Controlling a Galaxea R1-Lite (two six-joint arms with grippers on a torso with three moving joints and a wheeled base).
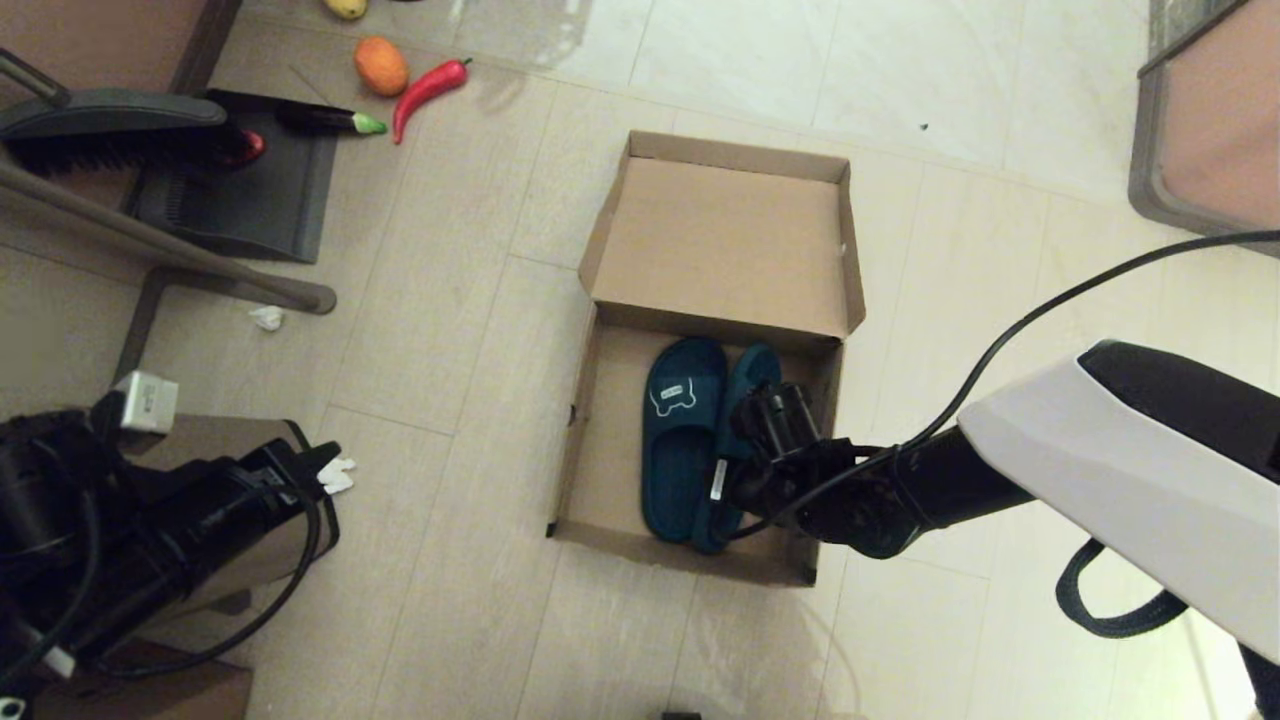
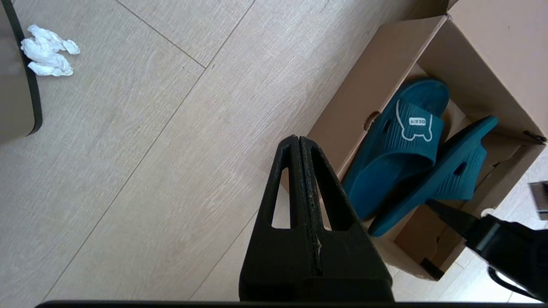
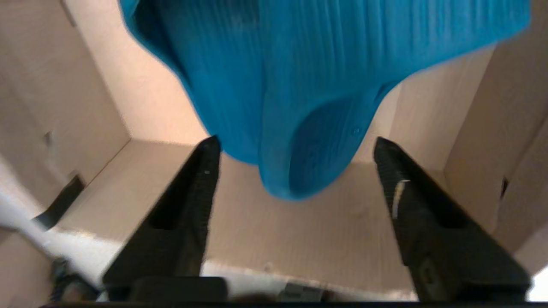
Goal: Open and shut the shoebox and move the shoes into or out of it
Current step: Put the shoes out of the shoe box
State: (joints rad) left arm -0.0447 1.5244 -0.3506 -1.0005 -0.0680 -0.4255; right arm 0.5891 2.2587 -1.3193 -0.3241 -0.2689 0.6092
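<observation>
The brown shoebox (image 1: 605, 450) stands open on the floor, its lid (image 1: 725, 240) folded back. Both teal shoes are inside: one (image 1: 680, 440) lies flat with a pale mark, the other (image 1: 752, 372) is tipped on its edge against it. My right gripper (image 1: 745, 480) reaches into the box at the tipped shoe's heel end. In the right wrist view this gripper (image 3: 295, 145) is open, the shoe (image 3: 308, 85) resting just ahead of the fingertips in the box. My left gripper (image 2: 298, 139) is shut and empty, parked left of the box (image 2: 376, 72).
A brown-grey object with a black rim sits under the left arm. A crumpled tissue (image 1: 267, 318), a dustpan and brush (image 1: 240, 190), a red chili (image 1: 428, 90), an orange fruit (image 1: 381, 65) and an eggplant (image 1: 330, 120) lie at the far left. Furniture (image 1: 1200, 130) stands far right.
</observation>
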